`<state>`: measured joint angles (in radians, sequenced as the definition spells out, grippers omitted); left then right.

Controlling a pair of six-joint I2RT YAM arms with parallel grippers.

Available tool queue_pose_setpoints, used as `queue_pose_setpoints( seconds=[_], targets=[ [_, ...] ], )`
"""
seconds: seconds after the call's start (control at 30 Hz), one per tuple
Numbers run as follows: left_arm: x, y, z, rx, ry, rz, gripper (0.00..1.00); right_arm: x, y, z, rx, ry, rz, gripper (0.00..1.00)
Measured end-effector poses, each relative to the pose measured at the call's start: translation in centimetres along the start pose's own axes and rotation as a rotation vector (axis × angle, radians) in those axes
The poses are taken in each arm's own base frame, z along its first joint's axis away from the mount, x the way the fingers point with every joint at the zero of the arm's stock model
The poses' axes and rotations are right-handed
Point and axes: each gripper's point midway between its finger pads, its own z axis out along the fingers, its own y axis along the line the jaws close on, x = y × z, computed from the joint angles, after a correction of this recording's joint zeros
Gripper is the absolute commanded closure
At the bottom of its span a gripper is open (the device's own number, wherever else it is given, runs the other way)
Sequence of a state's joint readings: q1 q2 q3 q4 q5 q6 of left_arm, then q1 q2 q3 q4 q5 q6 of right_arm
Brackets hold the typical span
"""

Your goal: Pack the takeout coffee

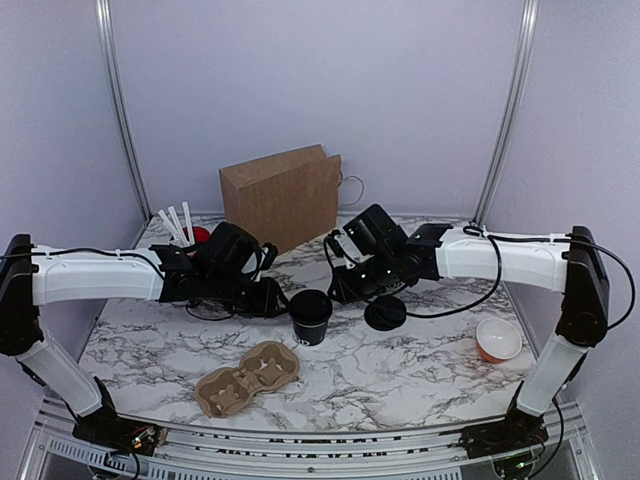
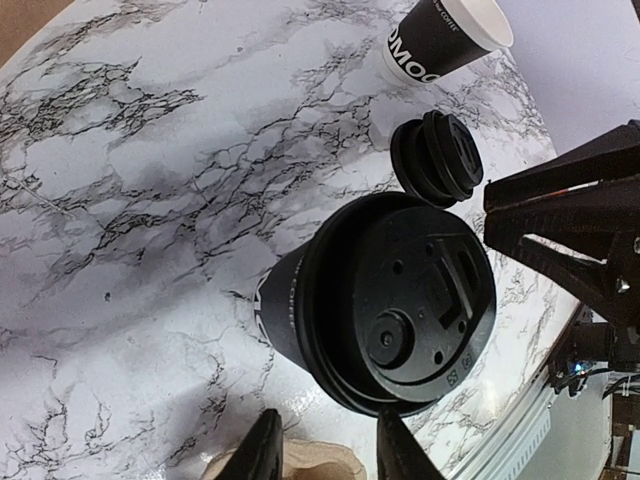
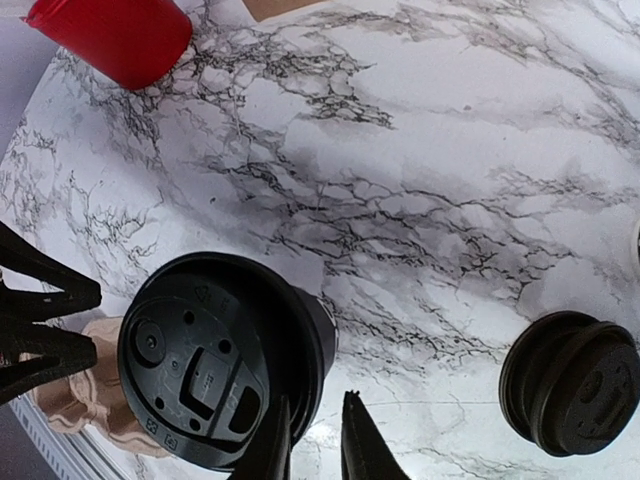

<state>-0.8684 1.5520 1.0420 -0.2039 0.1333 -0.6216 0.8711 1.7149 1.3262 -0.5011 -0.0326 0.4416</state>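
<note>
The takeout coffee (image 1: pixel 311 316) stands upright on the marble table (image 1: pixel 420 370) with its lid (image 2: pixel 400 300) on, flanked by my two tools. The main danger is a knock. Both tools sit at about lid height beside a light paper cup, and a sideways nudge from a finger could tip it or skid it into the stack of spare lids (image 1: pixel 385 313) just beside it. A pinch high on the rim could also pop the lid off. My arms are close together here and could foul each other.

My left tool (image 2: pixel 328 428) is partly open with nothing between its fingers, and the cup stands just beyond the fingertips. My right tool (image 3: pixel 316 405) is open only a crack and is also empty. One of its fingers (image 3: pixel 275 445) overlaps the lid's edge in the wrist view, and I cannot tell whether it touches. The cardboard cup carrier (image 1: pixel 248 377) lies near, in front of the cup.
</note>
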Motion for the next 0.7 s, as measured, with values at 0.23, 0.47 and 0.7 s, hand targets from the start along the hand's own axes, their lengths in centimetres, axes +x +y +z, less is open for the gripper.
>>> queue_pose_setpoints(
  seconds=[0.23, 0.47, 0.7],
  targets=[
    [0.3, 0.2, 0.7, -0.001, 0.013, -0.002, 0.68, 0.9, -0.9, -0.3, -0.004, 0.009, 0.014, 0.82],
    [0.4, 0.4, 1.1, -0.006, 0.020, -0.003, 0.69, 1.2, -0.6, -0.2, -0.041, 0.002, 0.018, 0.82],
    [0.4, 0.3, 1.1, -0.005, 0.019, -0.002, 0.69, 1.3, 0.1, 0.1, -0.082, 0.000, 0.021, 0.82]
  ],
)
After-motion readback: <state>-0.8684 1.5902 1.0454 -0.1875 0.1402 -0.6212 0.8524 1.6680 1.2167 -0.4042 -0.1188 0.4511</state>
